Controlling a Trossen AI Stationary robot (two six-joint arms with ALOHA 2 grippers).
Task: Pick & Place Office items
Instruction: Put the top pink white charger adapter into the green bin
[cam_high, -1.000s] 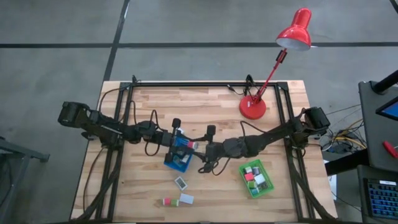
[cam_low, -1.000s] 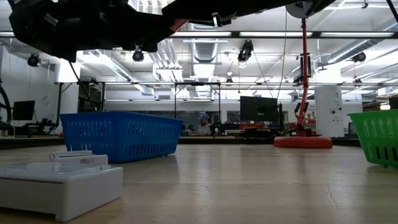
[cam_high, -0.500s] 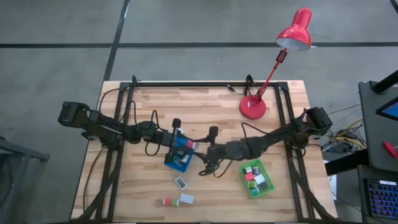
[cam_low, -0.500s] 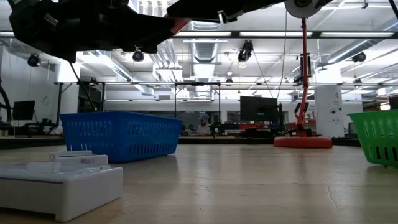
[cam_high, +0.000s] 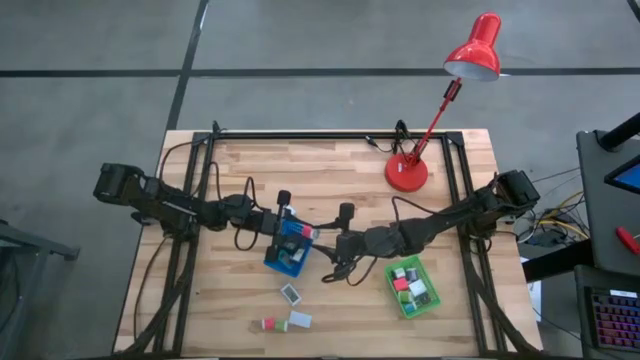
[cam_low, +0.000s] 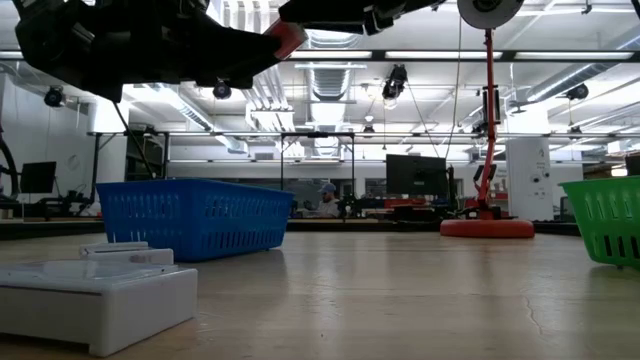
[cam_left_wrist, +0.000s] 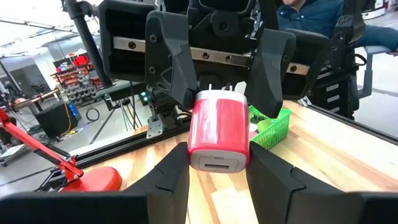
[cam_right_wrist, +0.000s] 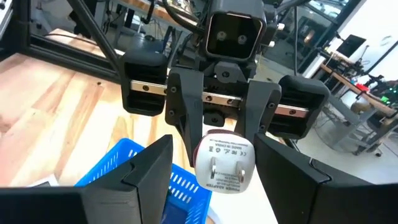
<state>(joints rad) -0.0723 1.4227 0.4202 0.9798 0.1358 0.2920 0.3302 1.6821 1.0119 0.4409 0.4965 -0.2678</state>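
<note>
A small charger plug (cam_left_wrist: 217, 134), red-bodied with white end faces, hangs in the air with my left gripper (cam_left_wrist: 217, 167) shut on it. In the high view it shows over the right edge of the blue tray (cam_high: 287, 250). Its pronged white face (cam_right_wrist: 224, 163) points at my right gripper (cam_right_wrist: 214, 146). That gripper is open, and its fingers stand on either side of the pronged end without visibly touching it. Other office items lie loose near the front edge (cam_high: 290, 293), and more fill the green tray (cam_high: 412, 285). My left gripper pinches the charger's two red sides (cam_left_wrist: 202, 146) between its two fingers, at the end away from the prongs. The fingers lie level and come from the table's left. The charger is lifted clear and level, its prongs toward the right arm.
A red desk lamp (cam_high: 407, 172) stands at the back right, its base on the table. A white box (cam_low: 95, 295) and small red and white blocks (cam_high: 285, 322) lie near the front edge. Bare wood lies between the two trays and toward the back left.
</note>
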